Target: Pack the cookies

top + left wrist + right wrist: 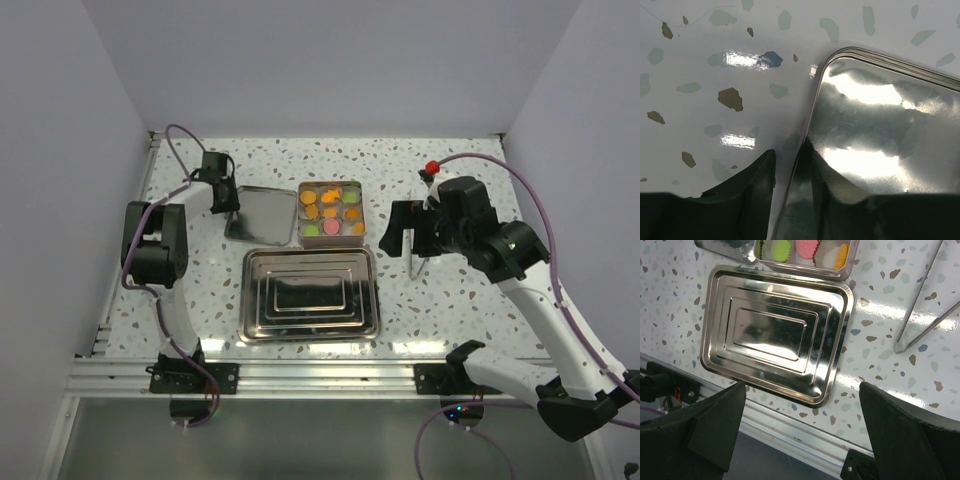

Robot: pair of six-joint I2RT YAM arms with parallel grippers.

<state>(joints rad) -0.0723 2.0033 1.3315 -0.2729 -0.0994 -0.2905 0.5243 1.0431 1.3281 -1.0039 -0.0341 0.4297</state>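
nine cookies sit in white paper cups inside the square tin, right at 12 o'clock of the steel tray. at the tin's 9 o'clock lies a flat metal lid, and the left gripper is at the lid's 9 o'clock edge, fingers either side of the rim. clamped or not, cannot tell. at the tin's 3 o'clock the right gripper hangs spread wide, nothing in it, with tongs on the table below.
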